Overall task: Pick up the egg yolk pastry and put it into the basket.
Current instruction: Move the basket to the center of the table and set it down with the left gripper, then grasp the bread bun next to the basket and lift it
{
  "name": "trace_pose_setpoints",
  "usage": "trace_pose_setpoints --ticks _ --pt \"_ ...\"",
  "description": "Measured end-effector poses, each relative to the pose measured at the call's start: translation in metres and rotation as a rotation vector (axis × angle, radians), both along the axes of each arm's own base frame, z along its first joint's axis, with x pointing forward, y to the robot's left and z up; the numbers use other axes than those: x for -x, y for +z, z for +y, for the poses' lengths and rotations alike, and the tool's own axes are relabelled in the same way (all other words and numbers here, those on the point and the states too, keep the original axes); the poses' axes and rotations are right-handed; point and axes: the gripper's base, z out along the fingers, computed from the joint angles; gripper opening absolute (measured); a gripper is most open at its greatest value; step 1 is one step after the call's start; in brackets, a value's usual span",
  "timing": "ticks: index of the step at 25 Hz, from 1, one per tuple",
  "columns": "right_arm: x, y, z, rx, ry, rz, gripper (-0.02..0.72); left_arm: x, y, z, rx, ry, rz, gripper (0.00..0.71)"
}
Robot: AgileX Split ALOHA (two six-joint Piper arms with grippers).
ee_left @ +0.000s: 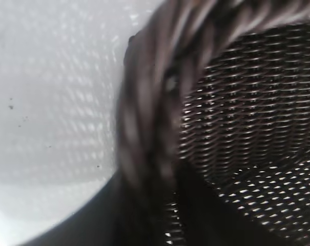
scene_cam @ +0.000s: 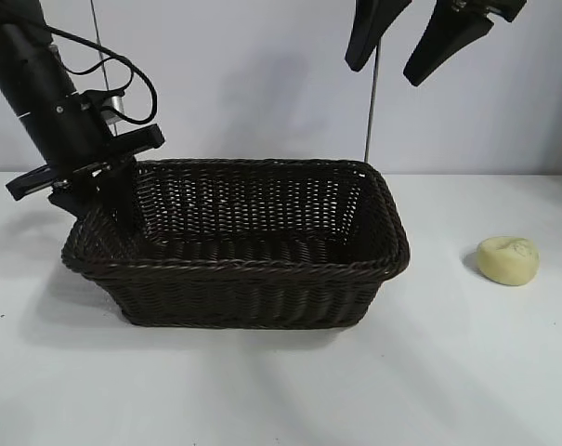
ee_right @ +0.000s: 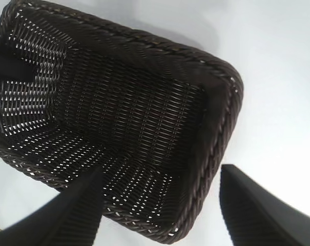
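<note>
The egg yolk pastry (scene_cam: pixel 508 259), a small pale yellow ball, lies on the white table to the right of the basket (scene_cam: pixel 262 265). The basket is dark woven wicker and holds nothing. My left gripper (scene_cam: pixel 102 197) sits at the basket's left end, with one finger inside and one outside. It is shut on the braided rim (ee_left: pixel 149 102). My right gripper (scene_cam: pixel 406 46) hangs high above the basket's right end, open and empty. In the right wrist view its two fingers (ee_right: pixel 73 210) frame the basket's end wall (ee_right: pixel 216 133). A sliver of the pastry shows at the right edge of that view.
A thin vertical pole (scene_cam: pixel 371 102) stands behind the basket's right rear corner. Bare white table (scene_cam: pixel 485 372) lies in front of the basket and around the pastry.
</note>
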Motion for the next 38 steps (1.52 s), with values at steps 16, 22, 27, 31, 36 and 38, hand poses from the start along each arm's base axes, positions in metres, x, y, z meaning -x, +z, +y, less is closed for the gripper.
trace_pose_setpoints --ticks 16,22,27,31,36,38 --pt "0.0 0.0 0.0 0.0 0.0 0.001 0.474 0.03 0.112 0.008 0.003 -0.014 -0.227 0.489" --pt "0.0 0.0 0.0 0.0 0.0 0.001 0.474 0.06 0.137 0.013 0.014 0.011 -0.246 0.489" --pt "0.0 0.0 0.0 0.0 0.0 0.001 0.474 0.08 0.13 0.013 0.082 0.096 -0.264 0.489" --pt "0.0 0.0 0.0 0.0 0.0 0.001 0.474 0.079 0.122 0.009 0.131 0.132 -0.243 0.489" --pt "0.0 0.0 0.0 0.0 0.0 0.001 0.474 0.076 0.12 0.009 0.137 0.142 -0.252 0.489" --pt "0.0 0.0 0.0 0.0 0.0 0.001 0.474 0.076 0.12 0.009 0.137 0.146 -0.256 0.489"
